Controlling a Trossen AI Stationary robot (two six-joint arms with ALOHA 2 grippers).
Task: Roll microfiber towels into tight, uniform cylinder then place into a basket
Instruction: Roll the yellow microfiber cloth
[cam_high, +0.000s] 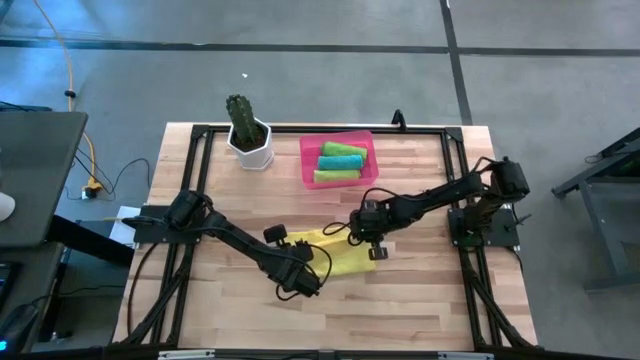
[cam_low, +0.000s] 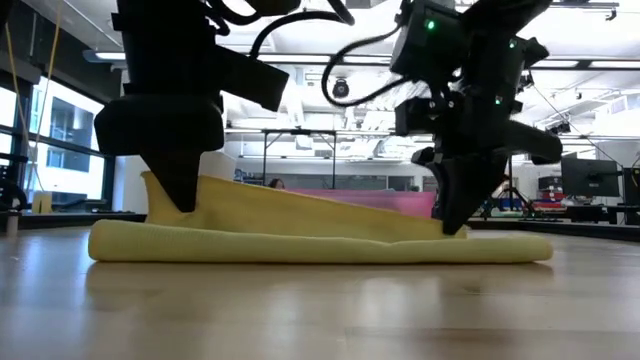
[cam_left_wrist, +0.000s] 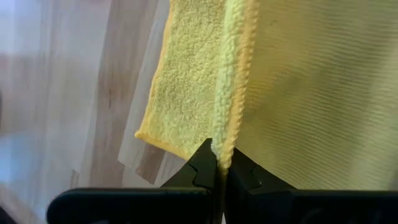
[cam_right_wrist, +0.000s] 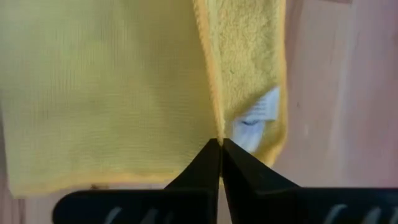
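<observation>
A yellow microfiber towel (cam_high: 338, 255) lies partly folded over on the wooden table. My left gripper (cam_high: 300, 282) is shut on it at its near left end. My right gripper (cam_high: 375, 250) is shut on it at its right end. In the low view the towel (cam_low: 320, 235) slopes from a raised left end down to the right. At the far side, the pink basket (cam_high: 308, 165) holds two lime green rolls (cam_high: 343, 150) and a teal roll (cam_high: 340, 163). My left gripper pinches the towel's stitched edge (cam_left_wrist: 225, 134) between its two fingers, coming from above and pointing steeply down. That end (cam_low: 160, 195) is lifted off the table; the rest of the towel rests on the table. My right gripper pinches the towel's edge (cam_right_wrist: 214, 127) between its two fingers beside the white label (cam_right_wrist: 258, 115), from above and pointing steeply down. The held part (cam_low: 450, 232) sits low, just over the layer that lies on the table.
A white pot with a green cactus (cam_high: 248, 135) stands at the far left, beside the basket. Black frame rails (cam_high: 460, 140) run along the table's edges. Bare wood (cam_high: 400, 310) lies near the front edge.
</observation>
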